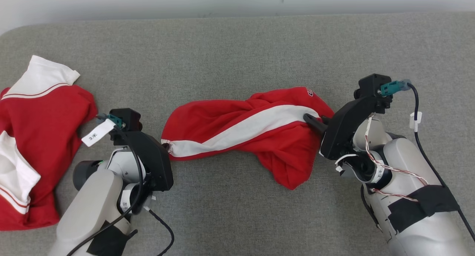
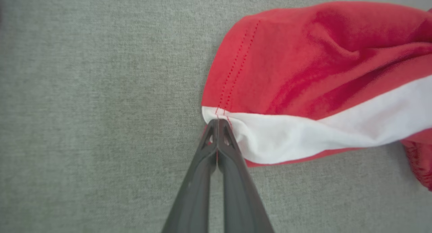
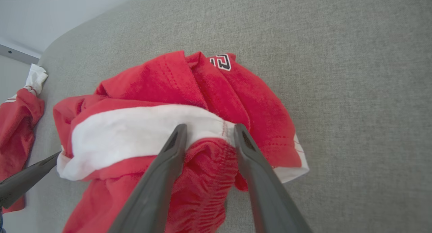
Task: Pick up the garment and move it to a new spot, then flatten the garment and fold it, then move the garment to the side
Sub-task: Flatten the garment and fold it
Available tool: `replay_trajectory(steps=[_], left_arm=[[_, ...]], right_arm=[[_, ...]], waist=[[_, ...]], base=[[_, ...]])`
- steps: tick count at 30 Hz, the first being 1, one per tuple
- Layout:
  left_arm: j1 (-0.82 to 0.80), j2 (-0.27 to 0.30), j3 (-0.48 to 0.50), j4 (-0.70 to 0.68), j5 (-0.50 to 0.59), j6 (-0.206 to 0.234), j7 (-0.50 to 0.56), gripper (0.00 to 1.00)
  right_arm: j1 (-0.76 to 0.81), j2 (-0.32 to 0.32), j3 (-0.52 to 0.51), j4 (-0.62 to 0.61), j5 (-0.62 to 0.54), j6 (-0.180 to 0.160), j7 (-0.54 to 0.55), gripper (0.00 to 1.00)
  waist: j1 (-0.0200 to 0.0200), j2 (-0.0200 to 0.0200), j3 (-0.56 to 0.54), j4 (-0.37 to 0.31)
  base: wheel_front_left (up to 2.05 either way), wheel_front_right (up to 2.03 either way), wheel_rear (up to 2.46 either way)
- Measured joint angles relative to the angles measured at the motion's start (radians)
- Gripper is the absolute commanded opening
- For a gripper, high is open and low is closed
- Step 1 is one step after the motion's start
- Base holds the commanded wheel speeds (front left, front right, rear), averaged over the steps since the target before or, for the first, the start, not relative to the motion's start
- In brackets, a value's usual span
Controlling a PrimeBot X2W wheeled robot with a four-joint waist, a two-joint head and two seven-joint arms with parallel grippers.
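While the garment (image 1: 245, 133) lies centred, another red heap (image 1: 33, 144) sits leftward.

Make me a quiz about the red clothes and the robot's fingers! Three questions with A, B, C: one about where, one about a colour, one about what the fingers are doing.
1. Where does the second garment lie on the grey table?
A. by its left edge
B. by its right edge
C. under the right arm

2. What colour is the wide stripe on the middle garment?
A. blue
B. white
C. yellow

3. How are the left fingers?
A. wide open
B. holding a cup
C. shut on the middle garment's edge

Answers:
1 A, the head view shows it at the far left.
2 B, a white band crosses the red cloth.
3 C, the left wrist view shows them pinched together at the hem.
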Motion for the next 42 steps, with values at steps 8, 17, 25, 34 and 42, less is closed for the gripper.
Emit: replay_trajectory(steps=[8,17,25,34,42], left_arm=[[-0.024,-0.002,0.034,0.004,-0.002,0.001,-0.052,0.00],[-0.056,-0.031,0.081,0.002,-0.008,0.012,-0.181,0.00],[-0.118,-0.038,0.134,-0.037,0.005,0.027,-0.367,0.00],[-0.096,-0.050,0.138,-0.105,0.009,0.011,-0.487,0.00],[-0.024,-0.069,0.159,-0.323,-0.067,-0.025,-0.510,0.00]], right_arm=[[-0.030,0.001,-0.010,0.021,0.027,0.000,-0.084,0.00],[-0.062,0.001,-0.009,0.016,0.034,0.000,-0.188,0.00],[-0.104,0.001,-0.027,-0.035,-0.003,0.000,-0.326,0.00],[-0.054,-0.007,-0.033,-0.207,-0.045,-0.003,-0.400,0.00],[0.063,-0.027,-0.086,-0.559,-0.039,-0.003,-0.402,0.00]], waist=[[0.0000,0.0000,-0.009,-0.002],[0.0000,0.0000,-0.052,-0.014],[0.0000,0.0000,-0.103,-0.025],[0.0000,-0.0001,-0.164,-0.033],[-0.0002,-0.0001,-0.199,-0.043]], base=[[0.00,0.00,0.00],[0.00,0.00,0.00],[0.00,0.00,0.00],[0.00,0.00,0.00],[0.00,0.00,0.00]])
